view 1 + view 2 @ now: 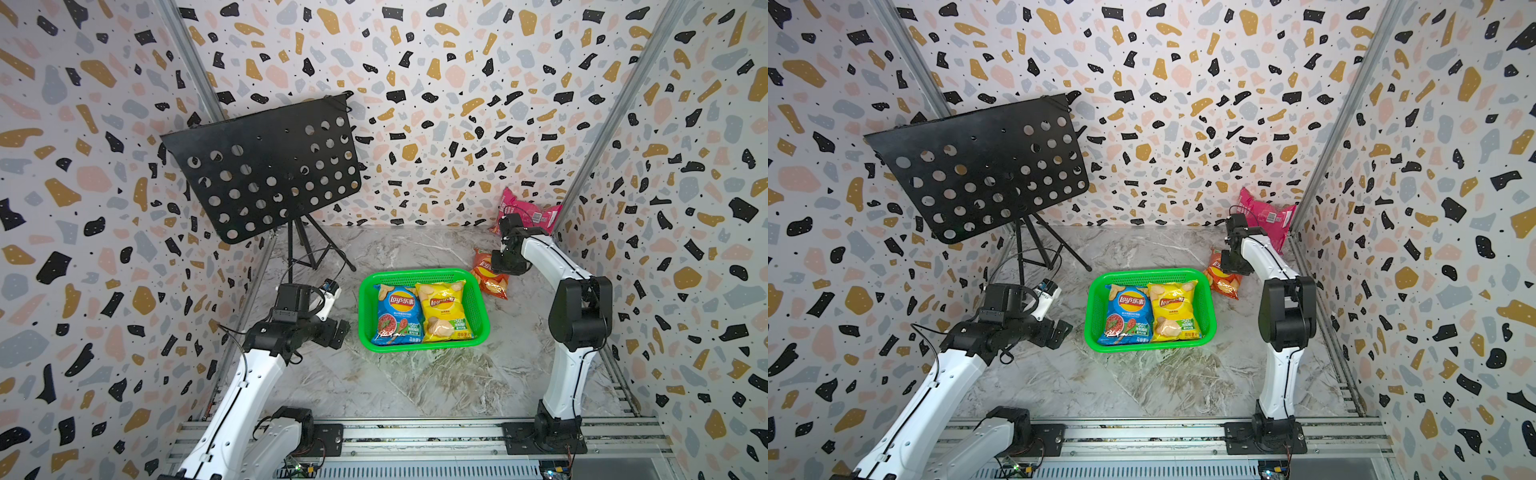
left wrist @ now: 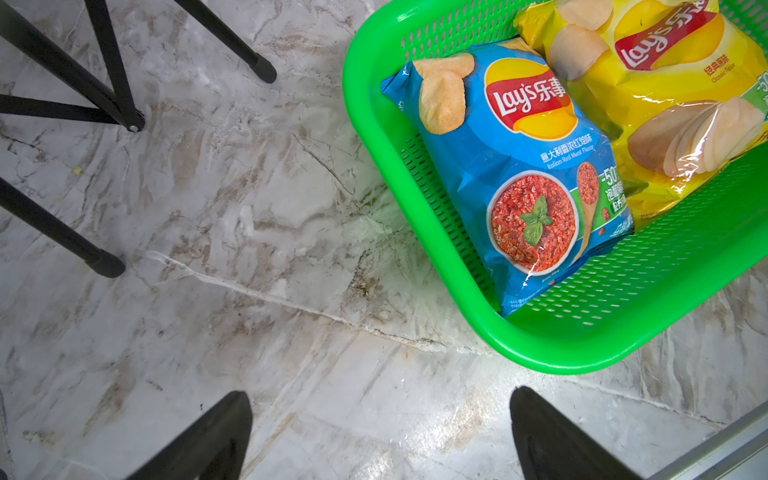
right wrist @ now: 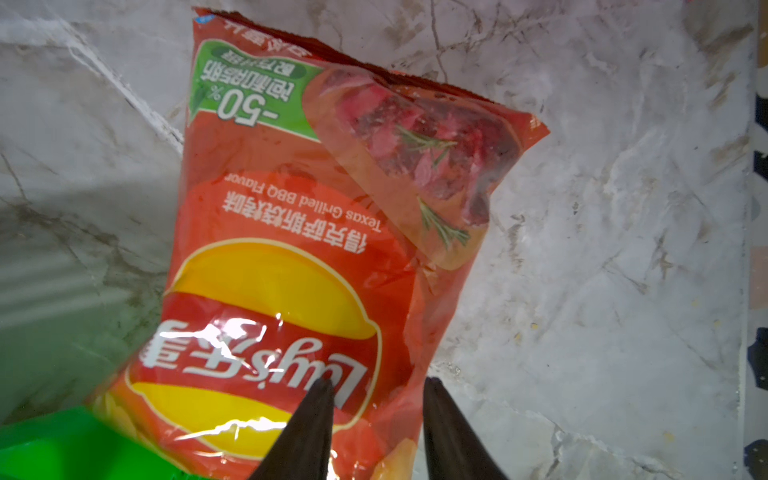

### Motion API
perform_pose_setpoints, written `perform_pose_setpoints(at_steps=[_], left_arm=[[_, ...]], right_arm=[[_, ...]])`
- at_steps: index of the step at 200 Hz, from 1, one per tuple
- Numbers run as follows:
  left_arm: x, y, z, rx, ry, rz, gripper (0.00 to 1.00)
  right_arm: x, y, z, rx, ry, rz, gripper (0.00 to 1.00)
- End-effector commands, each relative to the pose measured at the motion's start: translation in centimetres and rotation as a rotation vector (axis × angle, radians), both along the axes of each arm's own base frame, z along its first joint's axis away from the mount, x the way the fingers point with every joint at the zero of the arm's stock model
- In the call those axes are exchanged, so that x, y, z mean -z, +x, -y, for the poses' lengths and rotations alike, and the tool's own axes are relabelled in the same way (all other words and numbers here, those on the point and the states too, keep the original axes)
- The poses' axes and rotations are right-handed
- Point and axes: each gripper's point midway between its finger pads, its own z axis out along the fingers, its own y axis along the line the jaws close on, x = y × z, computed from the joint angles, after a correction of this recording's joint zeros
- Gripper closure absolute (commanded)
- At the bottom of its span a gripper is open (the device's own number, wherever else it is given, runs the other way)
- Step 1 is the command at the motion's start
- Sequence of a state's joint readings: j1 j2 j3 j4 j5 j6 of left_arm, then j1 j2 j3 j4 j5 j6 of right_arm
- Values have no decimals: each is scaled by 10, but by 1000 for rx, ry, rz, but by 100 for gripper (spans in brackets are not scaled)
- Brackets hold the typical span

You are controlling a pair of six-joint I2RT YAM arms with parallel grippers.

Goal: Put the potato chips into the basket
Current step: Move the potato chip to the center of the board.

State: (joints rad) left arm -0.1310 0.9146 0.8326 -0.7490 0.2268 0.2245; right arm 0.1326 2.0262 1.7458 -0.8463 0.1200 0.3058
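The green basket [image 1: 361, 311] [image 1: 1090, 311] is sitting near the middle of the marble tabletop [image 1: 415, 382]. In both top views it is holding two bags lying side by side and touching: the blue Lay's bag [image 1: 397, 316] [image 1: 1127, 316] toward the left arm and the yellow Lay's bag [image 1: 442, 311] [image 1: 1173, 311] beside it. The orange-red Lay's bag [image 1: 490, 280] [image 1: 1223, 282] is lying on the marble just outside the basket's far right corner. The magenta-pink bag [image 1: 528, 212] [image 1: 1266, 214] is leaning against the wall in the far right corner, well apart from the basket. The right gripper [image 3: 378, 386] is reaching down over the orange-red bag. Its dark fingers [image 3: 311, 424] are standing partly apart; whether they are pinching the bag I cannot tell. The left gripper [image 2: 380, 395] is hovering over bare marble just beside the basket, jaws standing wide apart and holding nothing. A black perforated music stand [image 1: 266, 166] is standing at the far left
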Motion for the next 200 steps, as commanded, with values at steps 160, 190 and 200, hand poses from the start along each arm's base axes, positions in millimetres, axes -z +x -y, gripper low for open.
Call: perform_pose_setpoints(at_steps=[160,190,200], left_arm=[[1,-2,0,9,2,3,0],[1,-2,0,10,-1,2,0],[1,-2,0,10,-1,0,0]], right_arm=[[-10,9,19,64,123,46,100],[-28,6,17,51,135,84,100],[-33,5,16,46,139,95,100]])
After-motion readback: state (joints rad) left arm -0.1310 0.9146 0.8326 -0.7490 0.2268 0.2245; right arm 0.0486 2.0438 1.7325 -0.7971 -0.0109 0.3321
